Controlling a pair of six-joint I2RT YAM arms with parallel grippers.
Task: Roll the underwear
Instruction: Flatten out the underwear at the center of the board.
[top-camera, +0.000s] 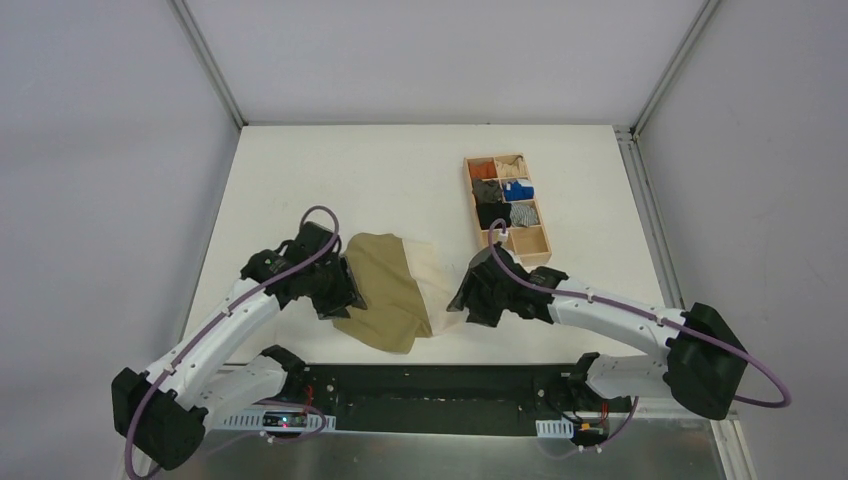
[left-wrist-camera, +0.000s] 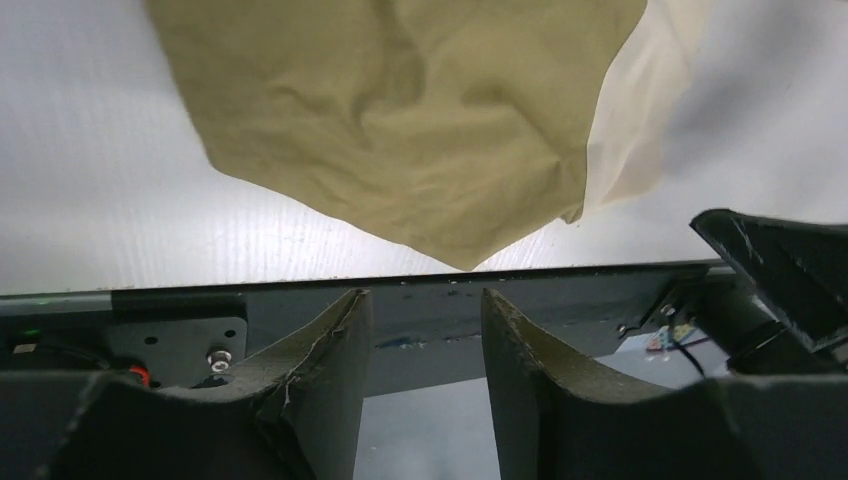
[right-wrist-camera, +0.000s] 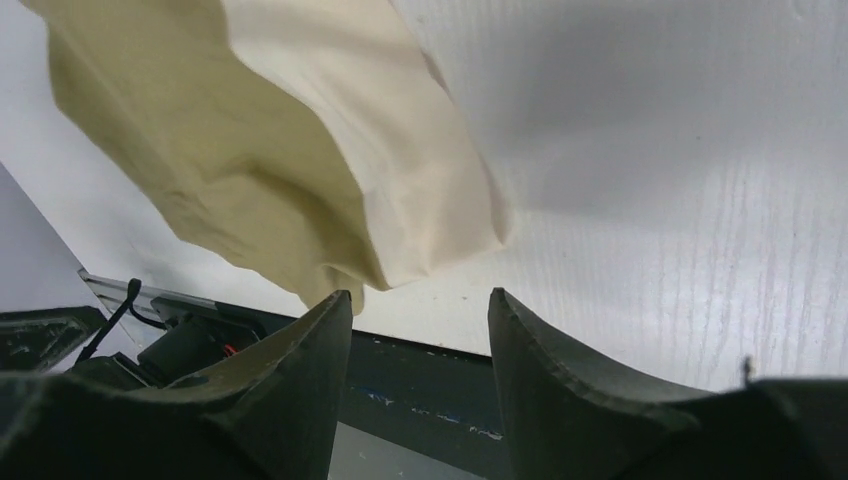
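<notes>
Olive-khaki underwear (top-camera: 385, 290) spread loosely on the white table (top-camera: 400, 170), lower centre of the overhead view, cream section toward the right. Just beside its left edge the left gripper (top-camera: 343, 290), just beside its right edge the right gripper (top-camera: 462, 297). Both with fingers parted, nothing between them. Wooden compartment tray (top-camera: 531, 241) to the upper right.

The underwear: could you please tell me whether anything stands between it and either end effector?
Nothing visible does: the underwear lies just ahead of the open left end effector and right end effector, with only bare table between.
</notes>
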